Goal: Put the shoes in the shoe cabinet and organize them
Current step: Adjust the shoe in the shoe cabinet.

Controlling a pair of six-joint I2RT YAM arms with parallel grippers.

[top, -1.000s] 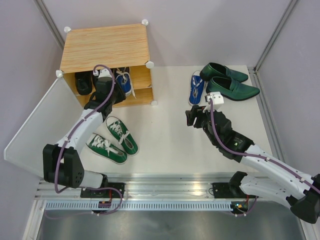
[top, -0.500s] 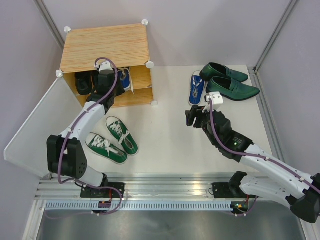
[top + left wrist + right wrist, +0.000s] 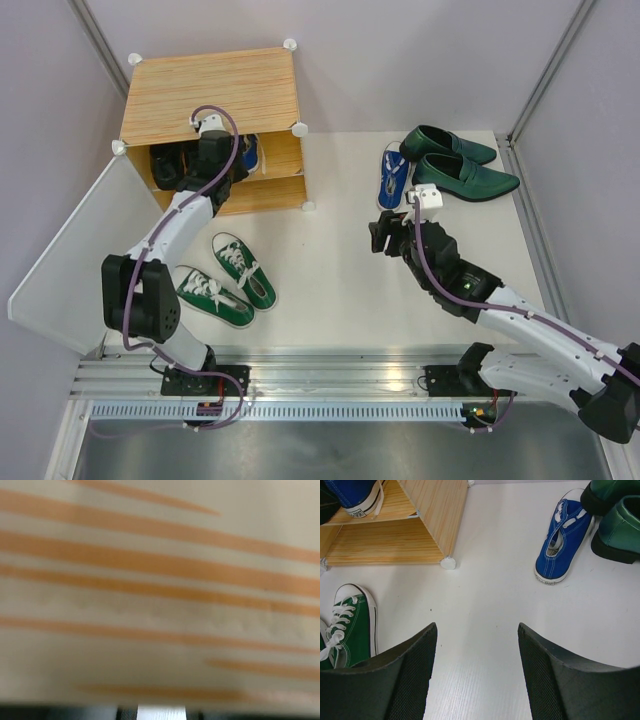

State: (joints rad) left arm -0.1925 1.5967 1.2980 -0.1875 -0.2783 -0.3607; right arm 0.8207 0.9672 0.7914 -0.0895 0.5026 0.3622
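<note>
Cabinet: the shoe cabinet (image 3: 210, 95) stands at the far left of the table; its door (image 3: 70, 250) hangs open.
Left gripper: the left gripper (image 3: 215, 150) is reached into the cabinet mouth; its own camera gives me only blurred wood grain; the jaws are part shut, but I cannot tell whether they hold anything.
Right gripper: the right gripper (image 3: 476, 630) has its jaws wide apart with nothing between them; it hovers over bare table.
Stowed: the black ankle boots (image 3: 165, 165) sit at the left inside; one blue sneaker (image 3: 248, 152) is on the upper shelf, just beside the left gripper.
Outstanding: the other blue sneaker (image 3: 392, 175) lies just beside the green loafers (image 3: 455, 165); the green sneakers (image 3: 225, 280) wait in front of the cabinet.
Progress: I judge it under halfway; five shoes are out.
</note>
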